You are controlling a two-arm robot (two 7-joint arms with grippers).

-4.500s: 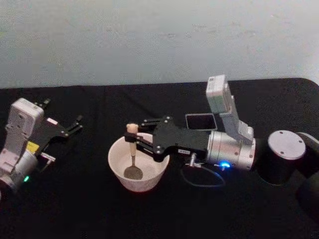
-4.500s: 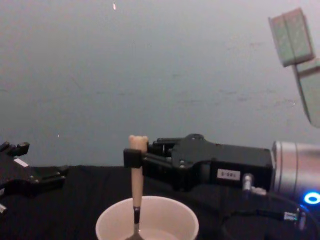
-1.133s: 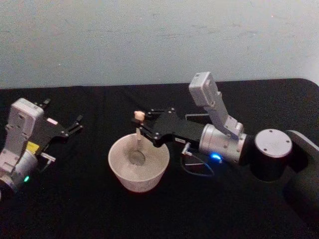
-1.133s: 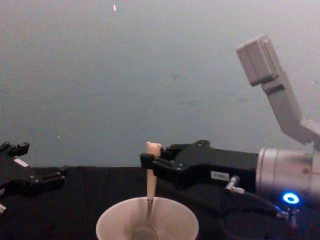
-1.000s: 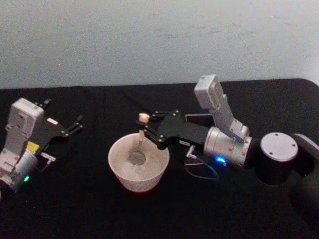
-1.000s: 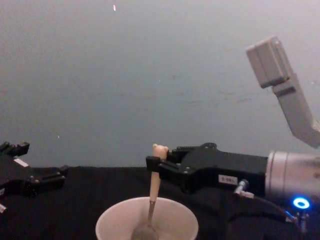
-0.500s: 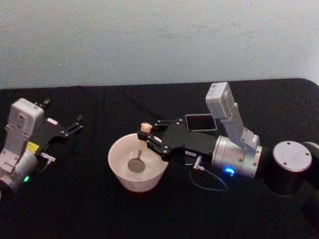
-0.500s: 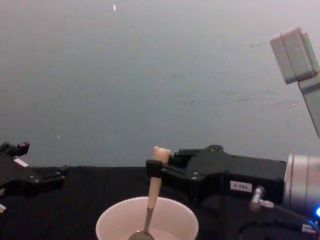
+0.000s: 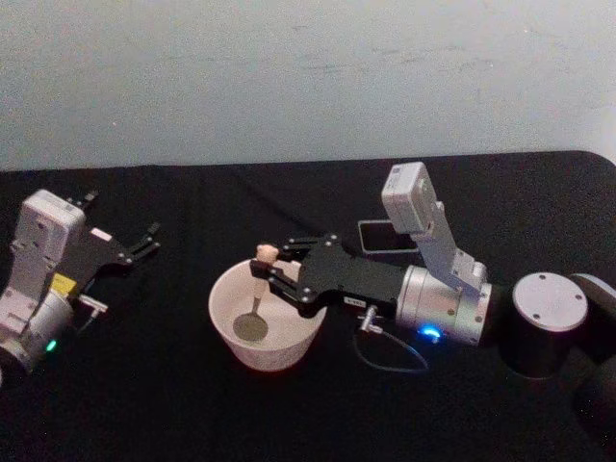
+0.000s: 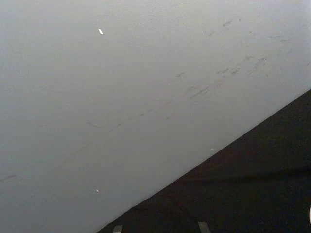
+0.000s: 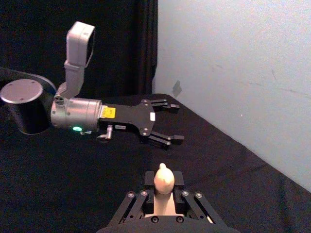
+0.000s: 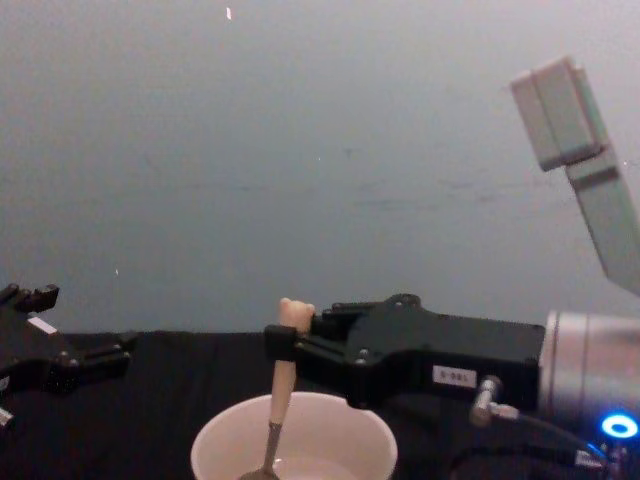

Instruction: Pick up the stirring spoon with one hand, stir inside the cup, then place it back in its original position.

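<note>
The cream-white cup (image 9: 268, 351) stands on the black table in front of me, its rim also in the chest view (image 12: 215, 432). My right gripper (image 9: 262, 269) is shut on the beige handle of the stirring spoon (image 9: 256, 294), just under its bear head (image 12: 295, 312). The spoon leans slightly, its metal bowl (image 9: 251, 329) down inside the cup. In the right wrist view the bear head (image 11: 163, 178) sits between the fingers (image 11: 178, 182). The dark grey holder (image 9: 380, 236) shows behind the right arm, partly hidden. My left gripper (image 9: 120, 233) rests open at the far left, away from the cup.
A black cloth (image 9: 144, 404) covers the table, with a pale wall (image 9: 289, 77) behind it. The right arm's silver wrist (image 9: 448, 303) and its white camera block (image 9: 406, 197) stand right of the cup. A thin cable (image 9: 390, 354) loops beneath the wrist.
My right gripper has swung the spoon toward the cup's left side, continuing a circling motion inside it. The left arm has not moved.
</note>
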